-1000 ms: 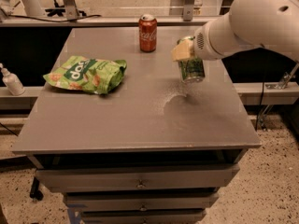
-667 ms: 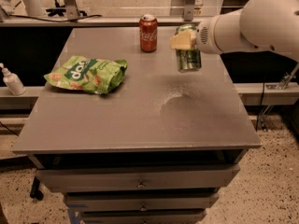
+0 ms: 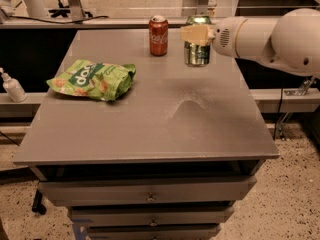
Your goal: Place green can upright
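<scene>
Green can is seen upright over the far right part of the grey surface, near the red cola can on its left, the two apart. Gripper is clamped on the green can's upper half, with one tan finger laid across its front. The can's base does not touch the surface. White arm is extended in from the right. Green snack bag is noted flat at the left, well apart. Drawers are seen below.
</scene>
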Controlling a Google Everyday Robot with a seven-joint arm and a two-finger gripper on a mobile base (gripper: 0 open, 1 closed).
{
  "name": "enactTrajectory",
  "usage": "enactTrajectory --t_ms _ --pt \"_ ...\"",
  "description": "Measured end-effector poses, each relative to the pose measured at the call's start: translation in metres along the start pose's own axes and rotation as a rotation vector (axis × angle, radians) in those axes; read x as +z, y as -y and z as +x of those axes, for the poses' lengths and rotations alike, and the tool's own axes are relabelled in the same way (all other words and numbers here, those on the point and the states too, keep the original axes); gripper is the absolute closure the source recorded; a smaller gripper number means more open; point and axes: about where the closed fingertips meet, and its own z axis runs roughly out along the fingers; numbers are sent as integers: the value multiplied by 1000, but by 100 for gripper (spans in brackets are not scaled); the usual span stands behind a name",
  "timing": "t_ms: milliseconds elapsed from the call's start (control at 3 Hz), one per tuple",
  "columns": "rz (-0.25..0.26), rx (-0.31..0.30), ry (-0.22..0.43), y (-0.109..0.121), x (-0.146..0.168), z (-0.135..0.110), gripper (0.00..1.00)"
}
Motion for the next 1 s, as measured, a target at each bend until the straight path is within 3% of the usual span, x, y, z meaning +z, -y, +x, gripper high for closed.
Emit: enactTrajectory --t_ms 333,667,1000 --pt "-73 -88 20 -39 12 -6 100" --pt "-86 -103 58 -39 8 -5 100" --pt "-85 -157 120 -29 -9 3 100"
